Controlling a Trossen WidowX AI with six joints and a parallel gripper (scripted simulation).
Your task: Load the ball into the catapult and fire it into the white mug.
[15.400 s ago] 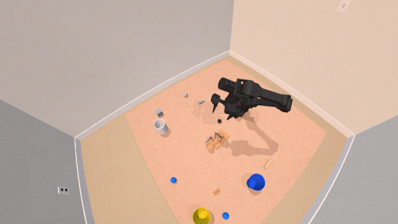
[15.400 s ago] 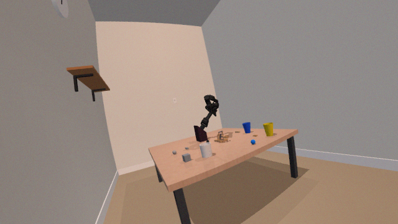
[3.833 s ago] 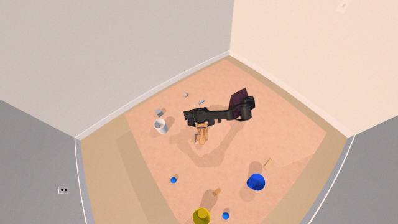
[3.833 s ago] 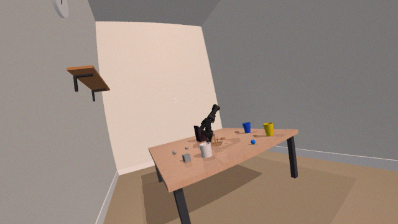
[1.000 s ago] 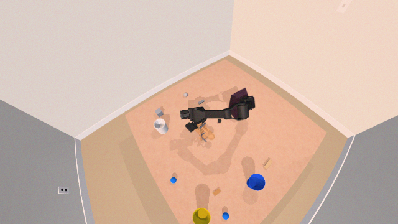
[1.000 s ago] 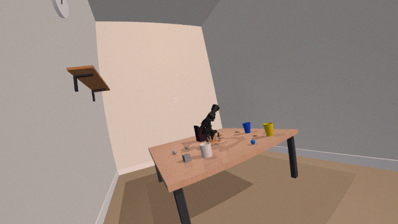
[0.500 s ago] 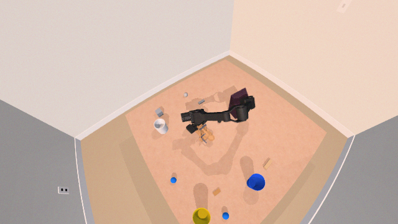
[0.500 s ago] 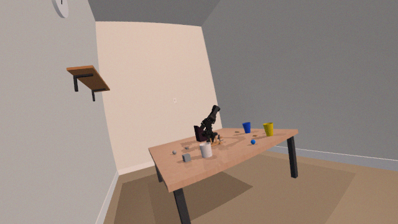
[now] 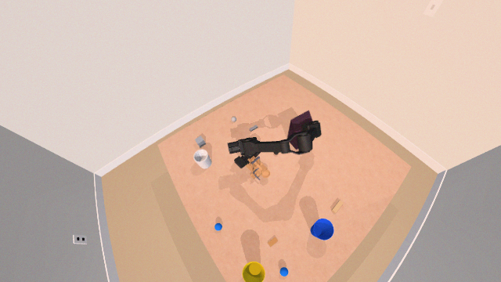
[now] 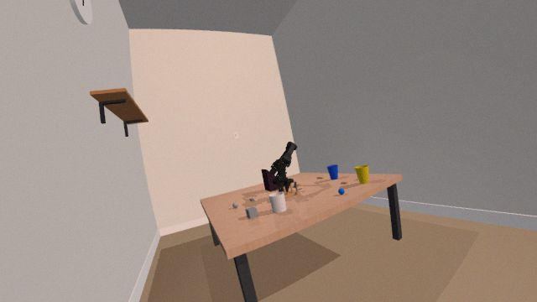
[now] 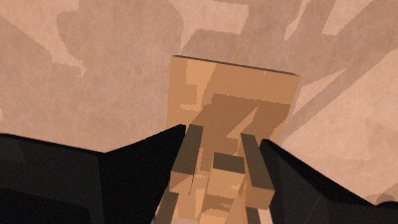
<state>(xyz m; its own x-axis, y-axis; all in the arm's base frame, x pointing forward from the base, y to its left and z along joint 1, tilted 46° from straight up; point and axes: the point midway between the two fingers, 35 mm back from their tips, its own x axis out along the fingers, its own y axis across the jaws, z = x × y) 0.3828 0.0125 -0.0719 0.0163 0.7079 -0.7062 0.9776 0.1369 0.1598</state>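
The wooden catapult point(image 9: 265, 172) point(image 11: 260, 85) stands on the table near the arm. In the wrist view the black fingers of my gripper point(image 11: 224, 135) press on the outer sides of its two uprights, so the gripper is shut on it. The white mug point(image 9: 203, 159) point(image 10: 278, 202) stands upright, left of the catapult in the top view. A small dark ball point(image 9: 276, 153) shows partly from under the arm, beside the catapult. The catapult's cup is out of the wrist view, and I cannot tell whether it holds a ball.
A grey cube point(image 9: 200, 141) point(image 10: 251, 213) stands beside the mug. A pale ball point(image 9: 233, 118) point(image 10: 235, 205) lies behind it. Two blue balls point(image 9: 218, 226) point(image 9: 284, 271), a blue cup point(image 9: 323, 229) point(image 10: 333, 172), a yellow cup point(image 9: 254, 272) point(image 10: 362, 174) and small wooden blocks point(image 9: 337, 206) point(image 9: 272, 240) are farther off.
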